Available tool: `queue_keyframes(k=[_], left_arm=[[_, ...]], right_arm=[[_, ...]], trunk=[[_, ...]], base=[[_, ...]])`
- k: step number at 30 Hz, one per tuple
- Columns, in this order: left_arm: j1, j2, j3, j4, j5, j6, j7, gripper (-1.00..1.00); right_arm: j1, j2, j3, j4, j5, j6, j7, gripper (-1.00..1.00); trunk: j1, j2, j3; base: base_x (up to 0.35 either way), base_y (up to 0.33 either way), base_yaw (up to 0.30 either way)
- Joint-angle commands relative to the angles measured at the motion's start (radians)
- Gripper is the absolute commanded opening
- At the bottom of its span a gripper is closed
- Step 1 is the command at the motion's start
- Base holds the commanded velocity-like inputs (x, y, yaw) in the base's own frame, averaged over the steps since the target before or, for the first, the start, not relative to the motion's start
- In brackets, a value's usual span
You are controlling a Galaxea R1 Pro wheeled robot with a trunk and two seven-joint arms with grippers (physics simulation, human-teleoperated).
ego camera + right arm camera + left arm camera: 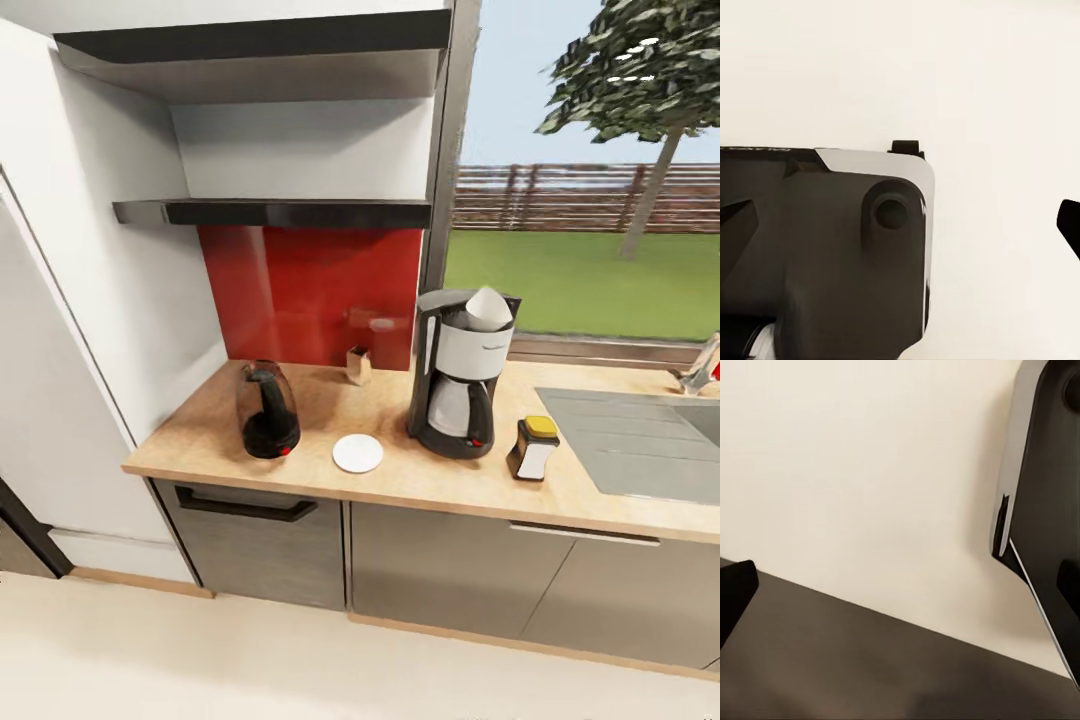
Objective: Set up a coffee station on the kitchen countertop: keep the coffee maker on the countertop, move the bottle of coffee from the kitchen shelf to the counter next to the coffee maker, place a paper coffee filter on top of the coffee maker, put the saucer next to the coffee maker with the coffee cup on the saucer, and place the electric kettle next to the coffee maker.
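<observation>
The coffee maker (460, 375) wears the paper coffee filter (489, 309) in the head view; pincer states I cannot tell.

Red backsplash (310, 295), black shelves (270, 212), small box (358, 365).

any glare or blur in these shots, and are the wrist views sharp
Head view: sharp and evenly lit, soft reflections on the red backsplash, short shadows under the coffee maker and electric kettle. Left and right wrist views: soft, near-featureless pale floor, dark robot parts blurred.
</observation>
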Motion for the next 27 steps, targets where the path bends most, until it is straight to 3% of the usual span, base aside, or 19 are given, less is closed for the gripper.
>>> queue_keyframes(k=[1, 10, 17, 23, 27], left_arm=[[0.000, -0.001, 0.006, -0.002, -0.003, -0.005, 0.000, 1.00], [0.000, -0.001, 0.001, -0.037, -0.010, -0.012, 0.000, 1.00], [0.000, -0.002, -0.001, -0.219, -0.011, -0.039, -0.001, 1.00], [-0.007, -0.007, -0.002, -0.409, -0.010, -0.311, -0.002, 1.00], [-0.039, -0.024, -0.002, -0.529, -0.009, -0.381, -0.007, 1.00]], right_arm=[[-0.001, 0.000, -0.009, 0.001, 0.011, -0.003, 0.004, 1.00], [-0.001, -0.001, -0.010, 0.000, 0.008, -0.004, 0.004, 1.00], [-0.001, -0.001, -0.011, 0.000, 0.007, -0.004, 0.003, 1.00], [-0.001, -0.010, -0.012, -0.001, 0.008, -0.005, 0.003, 1.00], [-0.001, -0.009, -0.011, -0.001, 0.007, -0.006, 0.003, 1.00]], trunk=[[0.001, -0.002, -0.002], [0.001, -0.002, -0.002], [0.001, -0.002, 0.002], [0.001, -0.002, 0.002], [0.001, -0.002, 0.002]], base=[[-0.017, 0.087, -0.005], [-0.004, 0.019, -0.002], [0.000, 0.000, -0.044], [0.000, 0.000, -0.005], [0.000, 0.000, 0.000]])
